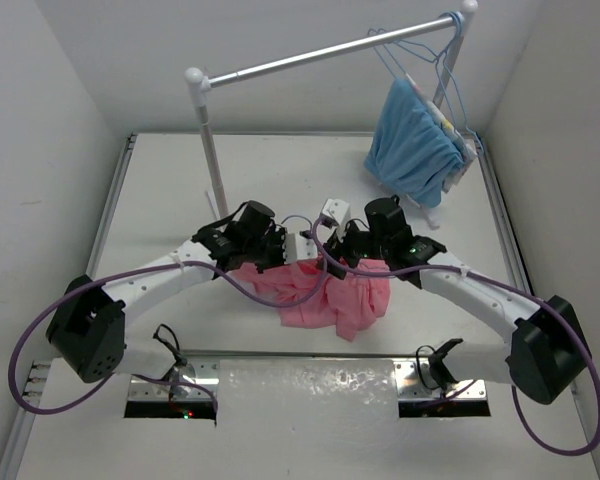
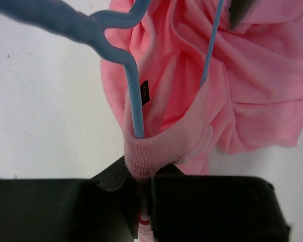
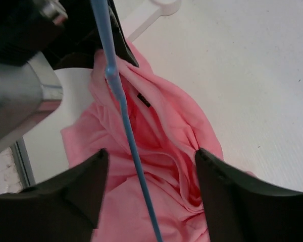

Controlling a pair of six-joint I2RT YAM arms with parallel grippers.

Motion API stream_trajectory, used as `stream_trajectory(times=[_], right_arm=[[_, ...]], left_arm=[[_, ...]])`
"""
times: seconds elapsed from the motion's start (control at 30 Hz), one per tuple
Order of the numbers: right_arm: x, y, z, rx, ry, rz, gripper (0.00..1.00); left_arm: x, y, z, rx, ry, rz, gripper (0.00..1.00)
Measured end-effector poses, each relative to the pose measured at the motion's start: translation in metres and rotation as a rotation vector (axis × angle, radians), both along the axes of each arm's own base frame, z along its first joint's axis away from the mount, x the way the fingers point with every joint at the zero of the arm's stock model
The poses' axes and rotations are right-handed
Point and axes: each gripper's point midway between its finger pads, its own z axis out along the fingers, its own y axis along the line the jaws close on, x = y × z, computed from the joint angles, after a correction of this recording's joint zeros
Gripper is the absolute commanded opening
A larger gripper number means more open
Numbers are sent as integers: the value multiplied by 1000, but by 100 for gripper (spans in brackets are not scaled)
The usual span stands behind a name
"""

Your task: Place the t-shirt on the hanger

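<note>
Between the shut jaws of the left claw (image 2: 141, 194) sits the t-shirt's (image 2: 252, 91) collar (image 2: 151, 151). The hanger (image 2: 136, 101) wire dips into it and runs lengthwise away ahead. The right claw (image 3: 151, 161), wide open and empty, straddles that wire above the t-shirt heaped on the counter (image 2: 45, 101).

top: we look down from behind, far | wrists: we face down, close | shared: t-shirt (image 1: 352, 300), hanger (image 2: 136, 101)

Lab test cell: white panel walls (image 1: 40, 150), white table (image 1: 180, 190), clothes rail (image 1: 320, 55).
</note>
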Motion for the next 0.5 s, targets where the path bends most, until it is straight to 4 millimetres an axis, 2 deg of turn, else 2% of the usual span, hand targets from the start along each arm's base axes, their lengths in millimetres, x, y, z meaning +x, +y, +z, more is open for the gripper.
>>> stream_trajectory(times=[0.03,0.13,0.17,0.27,0.37,0.5], right_arm=[[-1,0,-3,-1,-1,2,48],[-2,0,-9,5,-2,10,23],[-4,1,-10,10,1,15,9],[-13,3,-16,29,15,45,0],[-22,2,-20,69,-6,51,0],[-25,-4,-15,122,-58,15,0]], left_arm=[[-1,-1,0,-2,5,-8,0],[-6,-3,0,-11,17,-34,0],[-7,-4,1,-16,19,-42,0],[-9,-5,6,-35,14,-53,0],[-16,-8,13,-73,20,-84,0],[-25,-19,19,-136,55,-116,0]])
